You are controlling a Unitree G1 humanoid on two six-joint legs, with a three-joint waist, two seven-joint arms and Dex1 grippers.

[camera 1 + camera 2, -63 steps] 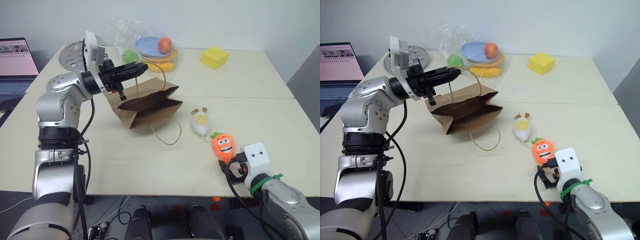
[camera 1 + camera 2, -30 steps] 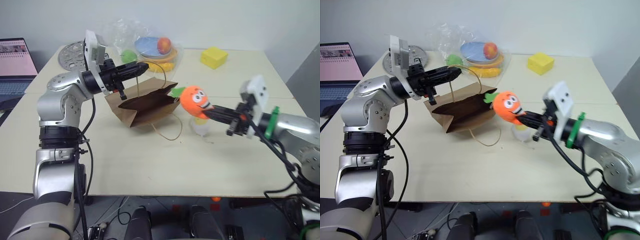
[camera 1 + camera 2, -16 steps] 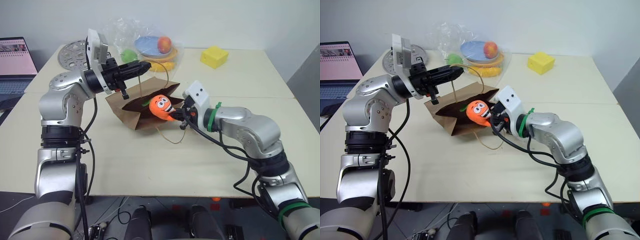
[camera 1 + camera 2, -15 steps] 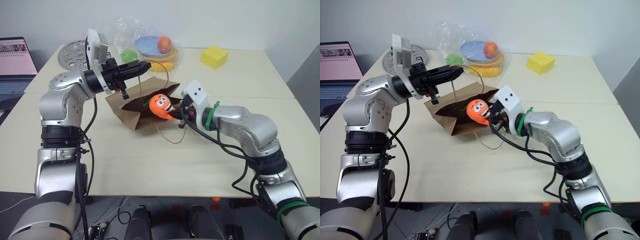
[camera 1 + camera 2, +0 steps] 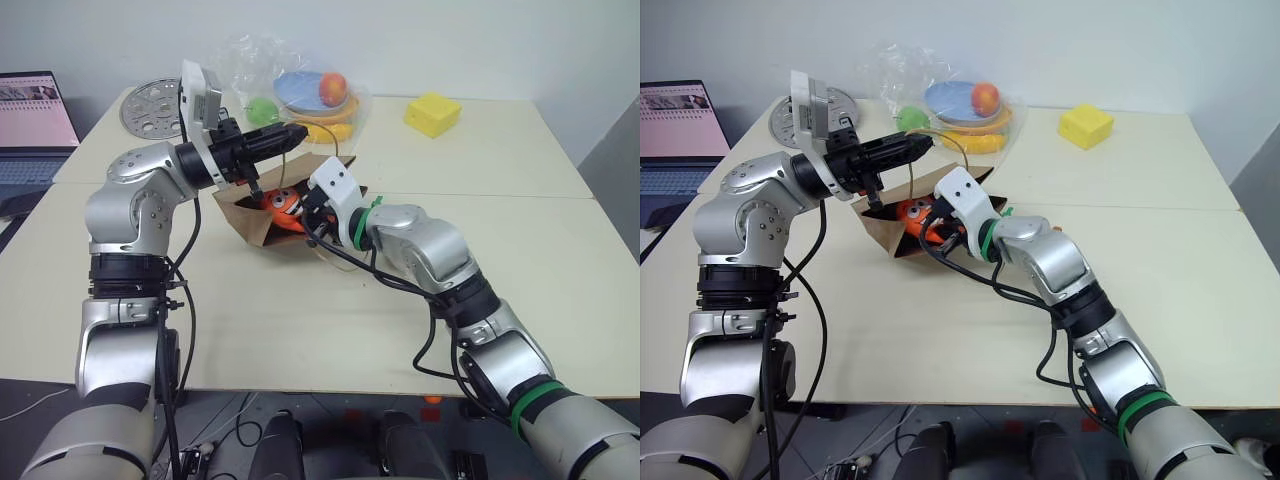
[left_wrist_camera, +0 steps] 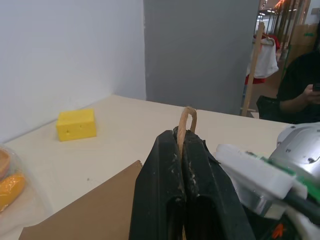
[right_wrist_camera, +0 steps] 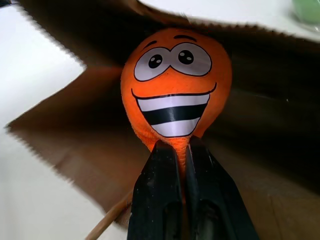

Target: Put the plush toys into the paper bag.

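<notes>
Now the right gripper [image 7: 182, 150] is pinched tight on the narrow tip of the orange carrot toy [image 7: 176, 104], holding it inside the mouth of the brown paper bag [image 5: 250, 222]. Just left, the left gripper [image 6: 186, 145] is clamped on the bag's tan cord handle [image 6: 186, 122], lifting the bag's upper edge. Farther right on the table [image 5: 560, 250] sits a yellow block [image 5: 432, 113].

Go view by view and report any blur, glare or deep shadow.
Left wrist view: the left claw is soft with nearness, and the yellow cheese-like block is clearer. Right wrist view: the orange carrot plush toy is sharp, while the brown paper bag falls into deep shadow. Eye views: even light, with glare on the clear plastic fruit bag.
</notes>
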